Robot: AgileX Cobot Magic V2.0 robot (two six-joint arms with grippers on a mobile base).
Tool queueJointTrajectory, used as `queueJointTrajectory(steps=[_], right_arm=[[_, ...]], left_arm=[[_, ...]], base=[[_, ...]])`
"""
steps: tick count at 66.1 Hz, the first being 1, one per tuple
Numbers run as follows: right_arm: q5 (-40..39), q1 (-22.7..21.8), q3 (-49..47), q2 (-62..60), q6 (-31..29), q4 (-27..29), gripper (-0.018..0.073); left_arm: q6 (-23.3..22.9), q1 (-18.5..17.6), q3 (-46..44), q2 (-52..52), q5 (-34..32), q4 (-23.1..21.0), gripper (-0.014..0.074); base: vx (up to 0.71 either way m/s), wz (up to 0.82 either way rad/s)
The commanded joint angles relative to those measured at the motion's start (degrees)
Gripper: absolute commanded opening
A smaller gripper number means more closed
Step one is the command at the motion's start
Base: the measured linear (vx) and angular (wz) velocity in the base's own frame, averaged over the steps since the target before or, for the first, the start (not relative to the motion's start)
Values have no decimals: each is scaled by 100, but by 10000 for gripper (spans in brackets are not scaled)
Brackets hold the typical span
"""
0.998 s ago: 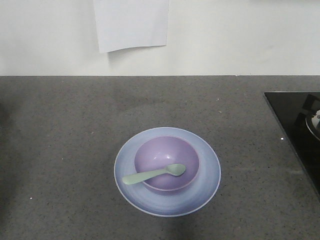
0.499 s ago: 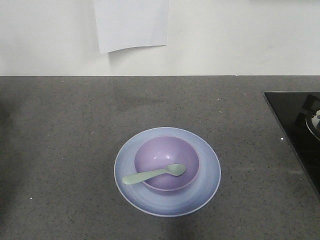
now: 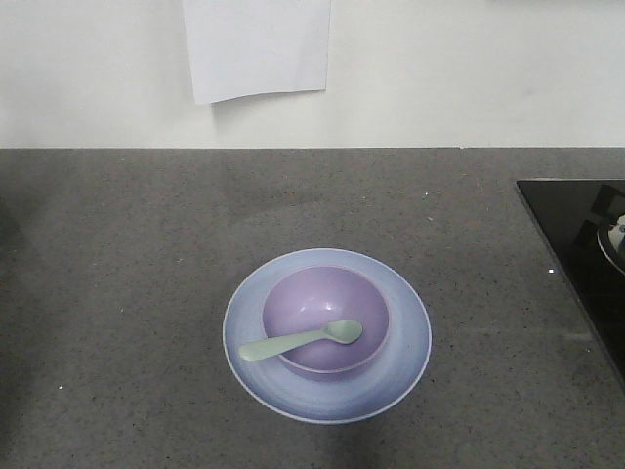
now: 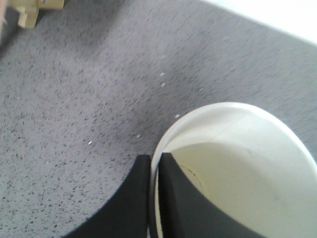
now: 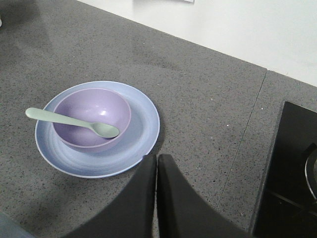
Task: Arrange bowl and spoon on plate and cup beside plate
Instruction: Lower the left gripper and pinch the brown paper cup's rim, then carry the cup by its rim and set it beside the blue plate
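Observation:
The pale blue plate (image 3: 400,352) lies on the grey counter with the lavender bowl (image 3: 312,298) standing on it. The mint-green spoon (image 3: 298,340) rests across the bowl, head inside, handle over the left rim. In the right wrist view the plate (image 5: 143,124), bowl (image 5: 79,106) and spoon (image 5: 69,120) lie left of and beyond my right gripper (image 5: 156,157), which is shut and empty. My left gripper (image 4: 155,159) is shut on the rim of the cup (image 4: 247,163), one finger inside and one outside; only the cup's white inside shows. Neither gripper nor the cup appears in the front view.
A black cooktop (image 3: 581,254) occupies the counter's right side, also seen as the cooktop (image 5: 287,168) to the right of my right gripper. A white sheet of paper (image 3: 256,44) hangs on the wall behind. A beige object (image 4: 29,12) sits at the far left corner.

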Motion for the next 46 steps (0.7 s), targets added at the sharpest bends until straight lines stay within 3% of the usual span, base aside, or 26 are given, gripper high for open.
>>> queueJointTrajectory(steps=[1,7,25,30,46], right_arm=[[-345,-25,-119,24,-7,-7,-5],[-351,-25,-119,24,-7,-7,-5],[-351,-25,-119,24,-7,-1,-5],[-351,-25,-119,24,-7,-1,-5],[-351,-25,-119,24,-7,-1,-5]], left_arm=[[45,-45,-155,-566,-287,-401,-8],[173,-109,-155,-843,-141,-862,-8],[1863,-806,-155,-1392,1086,-2377,-7],[2140,-1105,-155,-1397,1355,-2570,-7],[2170,-1993,-155,-1386,1460,-2542,-7]], base=[[0,0],[0,0],[0,0],[0,0],[0,0]])
